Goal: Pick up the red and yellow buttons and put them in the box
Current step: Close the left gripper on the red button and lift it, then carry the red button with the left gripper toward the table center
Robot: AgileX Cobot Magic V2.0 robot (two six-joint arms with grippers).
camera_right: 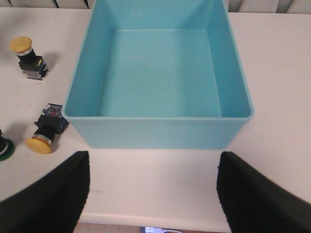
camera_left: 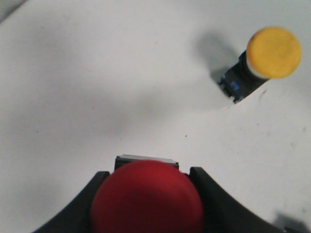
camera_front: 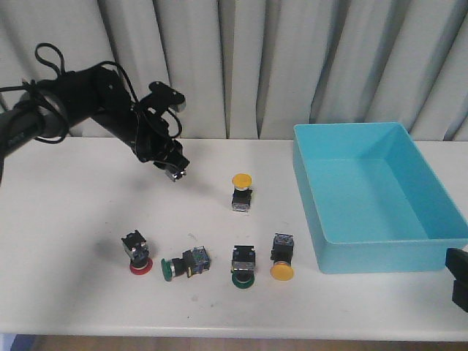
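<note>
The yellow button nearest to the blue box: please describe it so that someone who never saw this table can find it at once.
Start at the big turquoise box on the table's right side and go to its near left corner. Just left of that corner lies a switch on its side, its yellow cap toward the near edge and its black body pointing back. Its neighbour is capped green, and the other yellow one stands cap up, farther back.

No legible text, labels, brand marks or numbers on any item in the three views; the markings on the switch bodies are too small to read.
</note>
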